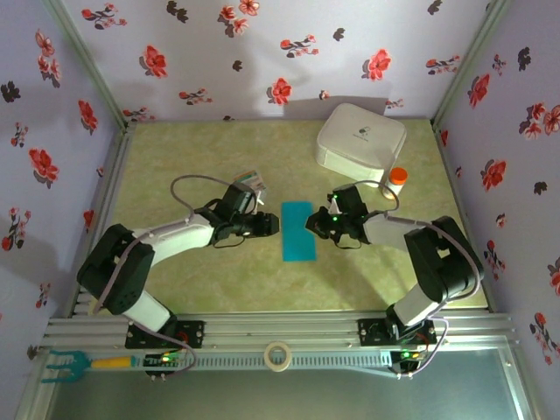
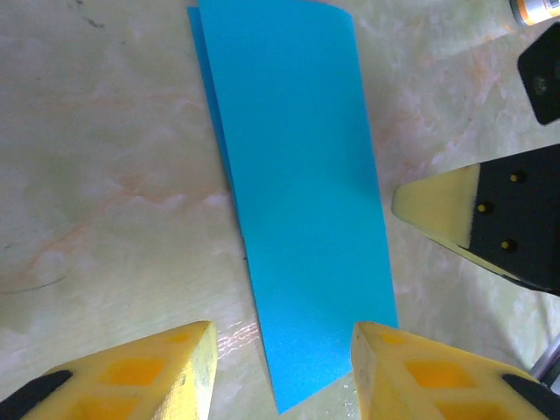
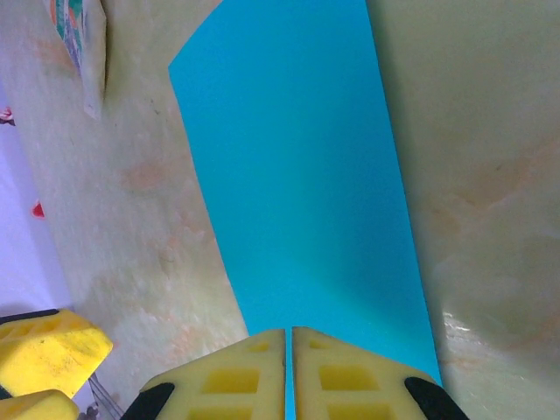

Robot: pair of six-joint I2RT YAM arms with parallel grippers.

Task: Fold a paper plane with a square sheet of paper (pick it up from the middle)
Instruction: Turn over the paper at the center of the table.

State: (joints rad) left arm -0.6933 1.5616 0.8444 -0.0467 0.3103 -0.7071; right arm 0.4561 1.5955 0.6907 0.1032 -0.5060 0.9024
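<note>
Square sheet of paper (image 1: 297, 230), turquoise and doubled over into a long narrow rectangle, lies flat in the middle of the pale green surface (image 1: 219, 280), between the two arms.

The left arm (image 1: 166, 241) reaches in low from the left and the right arm (image 1: 429, 254) from the right. Both are stretched forward with their wrists bent inward, so they face each other across the sheet.

The sheet looks very light, thin and limp. I judge that it will slide on the smooth surface rather than lift, will flop if held by one end, and will keep any crease pressed into it. In the left wrist view (image 2: 306, 201) two layers show slightly offset along one long edge. That open edge, near its middle, looks the best place for a fingertip to get under; the other long side is probably the fold.

The left tool (image 2: 282, 337) is partly open, its yellow fingers (image 2: 157, 367) straddling the near end of the sheet, apparently just above it. The right tool (image 3: 289, 337) has its fingers pressed together, with the tip at the opposite long edge. In the left wrist view that tip sits just beside the paper, so I judge it holds nothing.

A small printed card (image 1: 251, 181) lies behind the left tool, apart from the sheet.
</note>
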